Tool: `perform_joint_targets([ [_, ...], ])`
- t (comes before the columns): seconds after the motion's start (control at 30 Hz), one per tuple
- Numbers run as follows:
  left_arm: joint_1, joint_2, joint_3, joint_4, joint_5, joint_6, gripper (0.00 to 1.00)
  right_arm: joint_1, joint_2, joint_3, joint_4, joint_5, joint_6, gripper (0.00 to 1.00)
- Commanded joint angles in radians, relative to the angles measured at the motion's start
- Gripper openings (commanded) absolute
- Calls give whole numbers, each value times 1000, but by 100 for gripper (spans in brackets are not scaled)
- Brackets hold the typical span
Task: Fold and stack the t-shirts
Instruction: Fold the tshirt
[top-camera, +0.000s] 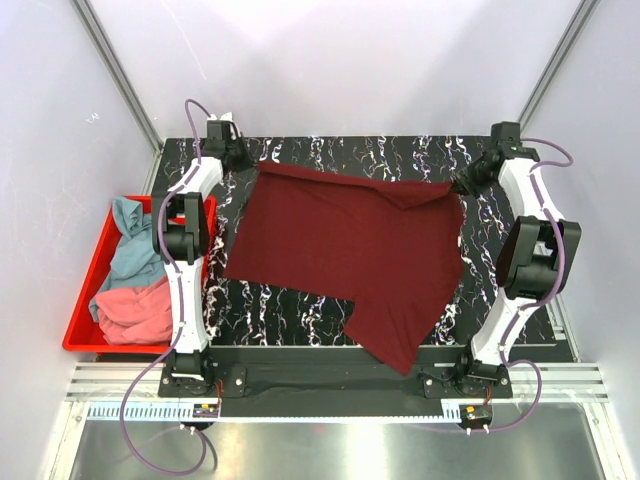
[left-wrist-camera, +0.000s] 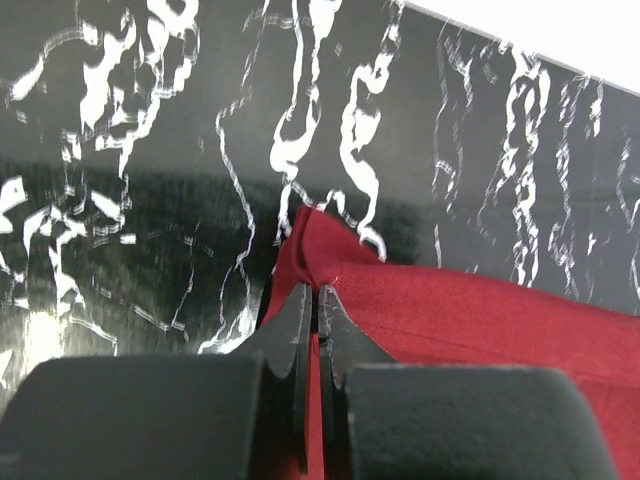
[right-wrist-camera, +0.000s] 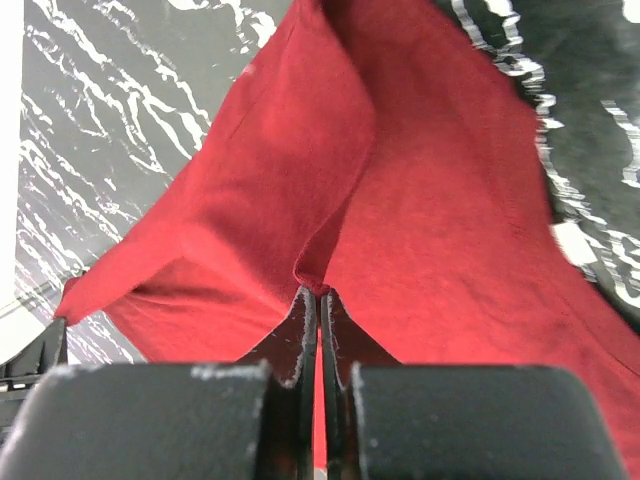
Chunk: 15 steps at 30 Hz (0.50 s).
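Note:
The dark maroon t-shirt lies spread over the black marbled table, and one lower corner hangs past the near edge. At the shirt's far left corner my left gripper is shut on the cloth. The left wrist view shows its jaws pinching a fold of maroon fabric. My right gripper is shut on the far right corner, where the cloth rises slightly. In the right wrist view the jaws nip a crease of the shirt. A teal-blue t-shirt and a coral pink one lie crumpled in the bin.
The red plastic bin stands left of the table, beside the left arm. White walls and slanted metal posts close in the back and sides. An aluminium rail runs along the near edge at the arm bases.

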Motion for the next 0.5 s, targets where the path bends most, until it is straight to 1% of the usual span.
perform_joint_targets([
  [0.0,18,-47,62,-59,47,11,0,-34,-42,80,-93,1,-42,0],
  [0.1,22,-42,82,-120,58,16,0,-43,-48,88,-129,-7,-74,0],
  [0.13,22,-44,84,-136,73,19,0,-63,-51,94,-152,13,-97,0],
  [0.23,22,-53,61,-127,102,13,0,-110,-66,89,-146,-16,-121,0],
  [0.33,24,-65,26,-108,119,-4,0,-114,-54,109,-196,-57,-157,0],
  [0.47,22,-73,21,-128,110,-12,0,-114,-78,17,-169,-119,-123,0],
])
